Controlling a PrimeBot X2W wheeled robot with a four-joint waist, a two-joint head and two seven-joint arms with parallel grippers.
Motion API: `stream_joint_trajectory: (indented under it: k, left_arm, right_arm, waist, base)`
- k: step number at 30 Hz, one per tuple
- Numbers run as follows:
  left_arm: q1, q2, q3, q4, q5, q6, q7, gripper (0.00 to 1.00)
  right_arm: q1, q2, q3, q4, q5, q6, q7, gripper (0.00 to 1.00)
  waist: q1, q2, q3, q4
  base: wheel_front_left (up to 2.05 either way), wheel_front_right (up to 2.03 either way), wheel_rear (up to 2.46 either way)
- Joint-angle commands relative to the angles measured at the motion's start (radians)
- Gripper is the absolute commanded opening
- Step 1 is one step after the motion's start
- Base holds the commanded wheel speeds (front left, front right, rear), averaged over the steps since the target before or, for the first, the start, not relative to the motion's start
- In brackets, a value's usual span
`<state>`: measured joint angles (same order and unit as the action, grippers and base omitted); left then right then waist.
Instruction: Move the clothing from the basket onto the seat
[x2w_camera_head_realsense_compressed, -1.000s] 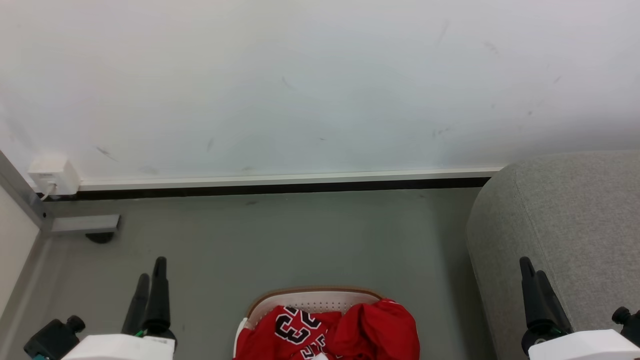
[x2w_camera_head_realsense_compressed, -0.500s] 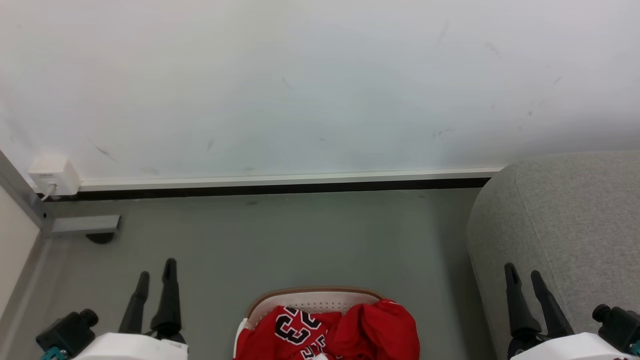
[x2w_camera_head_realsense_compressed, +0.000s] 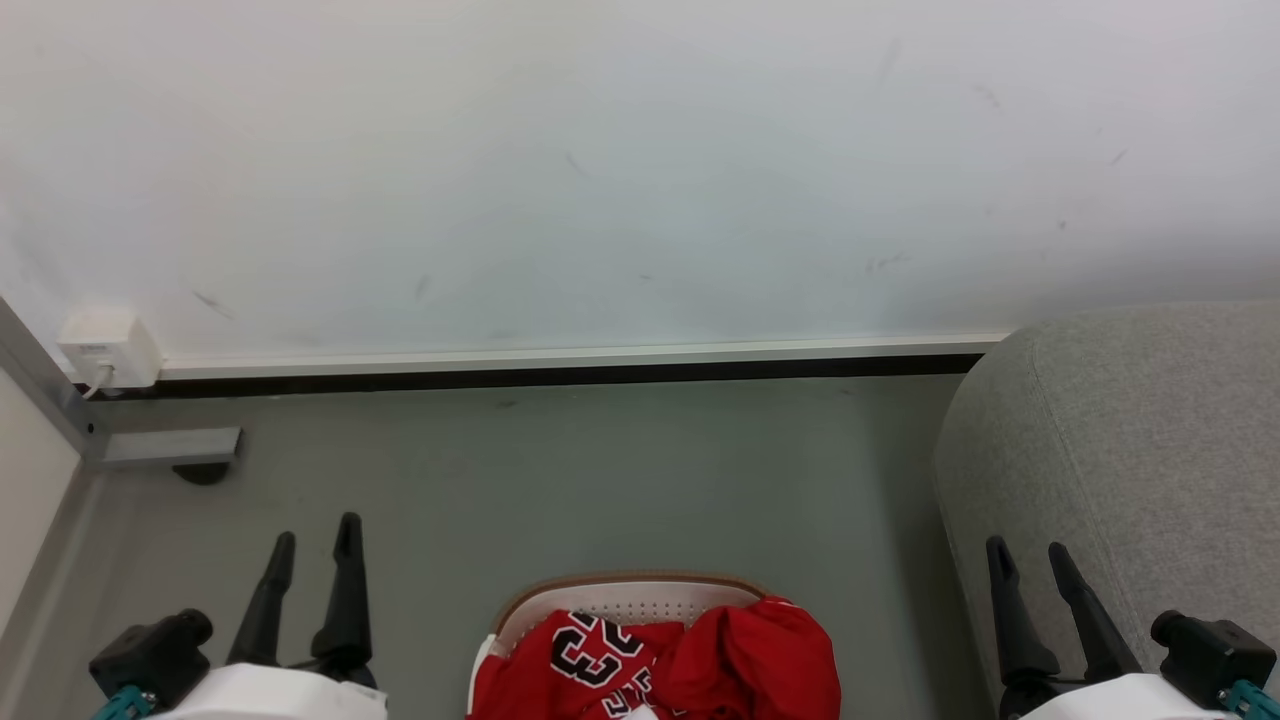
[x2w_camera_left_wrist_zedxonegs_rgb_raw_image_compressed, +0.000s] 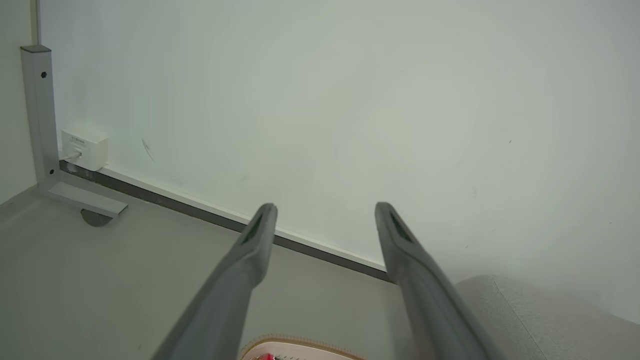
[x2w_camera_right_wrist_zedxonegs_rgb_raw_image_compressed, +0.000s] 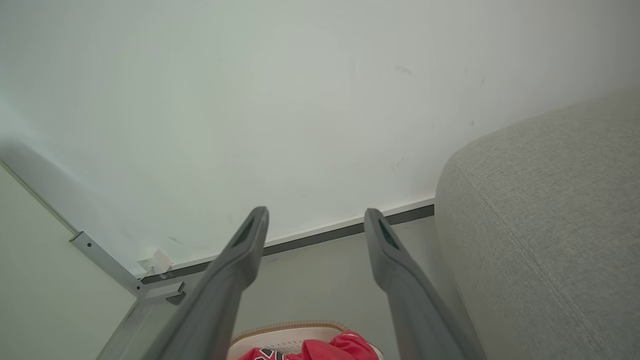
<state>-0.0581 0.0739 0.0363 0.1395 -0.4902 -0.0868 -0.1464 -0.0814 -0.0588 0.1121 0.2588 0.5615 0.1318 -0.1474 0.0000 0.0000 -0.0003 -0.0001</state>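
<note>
Bright, even, diffuse light throughout; no hard glare on the white wall (x2w_camera_head_realsense_compressed: 640, 150). Only a soft, faint shadow on the grey floor (x2w_camera_head_realsense_compressed: 600, 470) beside the sofa (x2w_camera_head_realsense_compressed: 1130, 440). Head view crisp from edge to edge. Both wrist views tinged green and dimming toward the corners. Left gripper (x2w_camera_left_wrist_zedxonegs_rgb_raw_image_compressed: 325, 207) and right gripper (x2w_camera_right_wrist_zedxonegs_rgb_raw_image_compressed: 316, 211) soft and out of focus low in the frame, closest to the lens.

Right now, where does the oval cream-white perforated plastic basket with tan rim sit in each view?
Head view: basket, bottom centre, cut off.
Left wrist view: basket, a rim sliver at bottom centre.
Right wrist view: basket, bottom centre, far rim showing.
Shared landmark: small white wall box.
</note>
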Motion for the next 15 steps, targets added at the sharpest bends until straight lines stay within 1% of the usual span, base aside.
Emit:
stream_joint_trajectory:
  k: [1,15]
  left_arm:
    - [-0.004,0.010,0.001,-0.013,0.030,0.003,-0.009,1.00]
    - [-0.007,0.018,-0.009,-0.010,0.163,0.009,-0.044,1.00]
  right_arm:
    - [-0.024,-0.002,0.000,-0.004,-0.019,-0.001,-0.008,1.00]
    - [-0.027,0.007,0.008,0.007,-0.144,-0.001,-0.044,1.00]
  waist:
    - [0.0000,0.0000,0.000,0.000]
    - [0.0000,0.0000,0.004,0.000]
  base:
    - [0.00,0.00,0.00]
    - [0.00,0.00,0.00]
